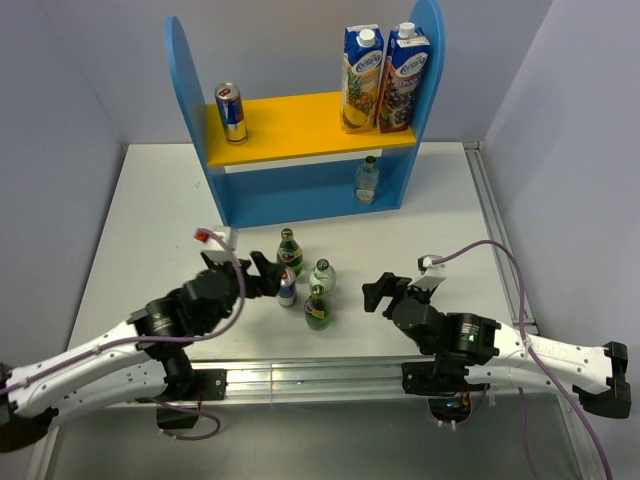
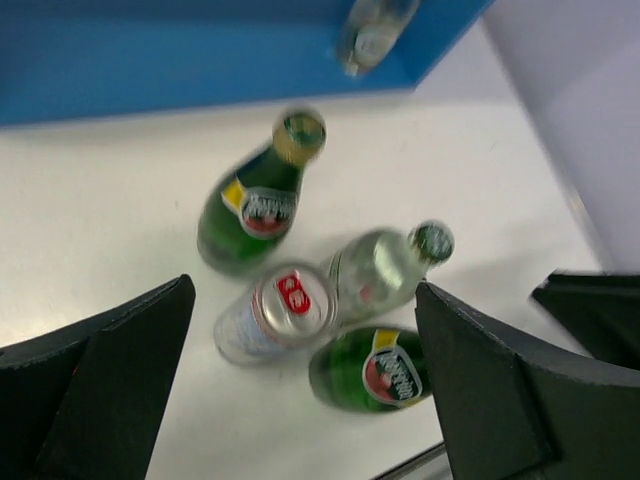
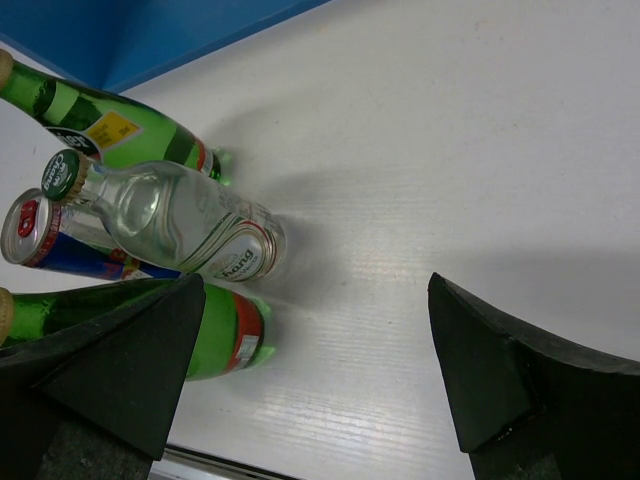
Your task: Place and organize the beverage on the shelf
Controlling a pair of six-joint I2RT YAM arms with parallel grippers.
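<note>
Gaping wide, the left end effector (image 2: pixel 300 345) faces the can (image 2: pixel 288 306) — just ahead, untouched.

White arms (image 1: pixel 90 365) with black joints; purple cables (image 1: pixel 490 243).

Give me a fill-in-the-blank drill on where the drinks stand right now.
On the shelf, the can stands at the ____ end of the yellow-orange board.
The bottle on the lower level is ____, not green.
____ drinks stand on the table.
The left gripper and right gripper are both ____.
Missing words: left; clear; four; open.
</note>
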